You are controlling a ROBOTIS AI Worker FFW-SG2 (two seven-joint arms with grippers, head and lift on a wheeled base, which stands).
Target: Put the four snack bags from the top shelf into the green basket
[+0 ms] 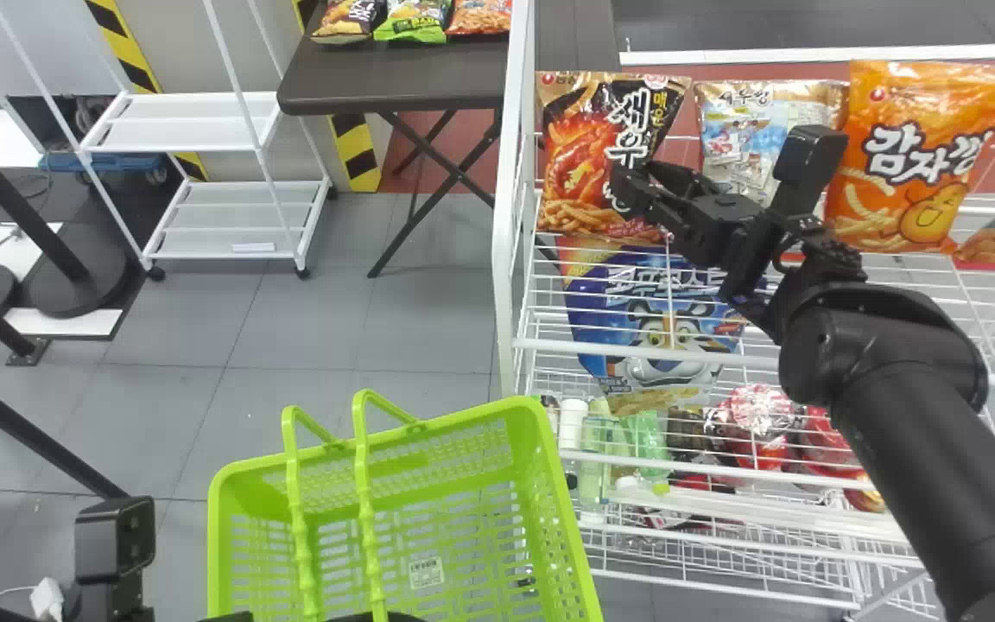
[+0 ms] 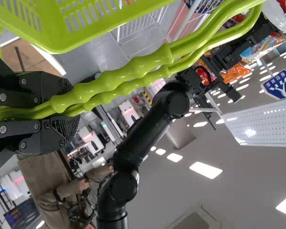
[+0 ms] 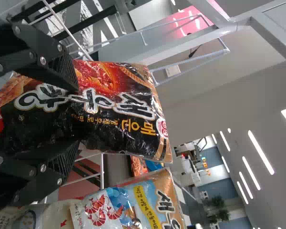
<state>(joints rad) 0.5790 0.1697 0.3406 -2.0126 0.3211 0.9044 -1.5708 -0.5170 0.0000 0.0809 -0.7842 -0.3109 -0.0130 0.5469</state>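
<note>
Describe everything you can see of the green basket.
The green basket is bright lime, apparently plastic, open-topped, with slotted walls below a solid rim. A small pale label is on its floor. Its two knobbly handles stand raised, drawn together within the left claw. It sits low in the head view, left of the white wire shelf unit, and looks undamaged.

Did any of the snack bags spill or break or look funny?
No spills or rips that I can see. The orange bag on the top shelf tips a little sideways, but nothing looks really wrong.
</note>
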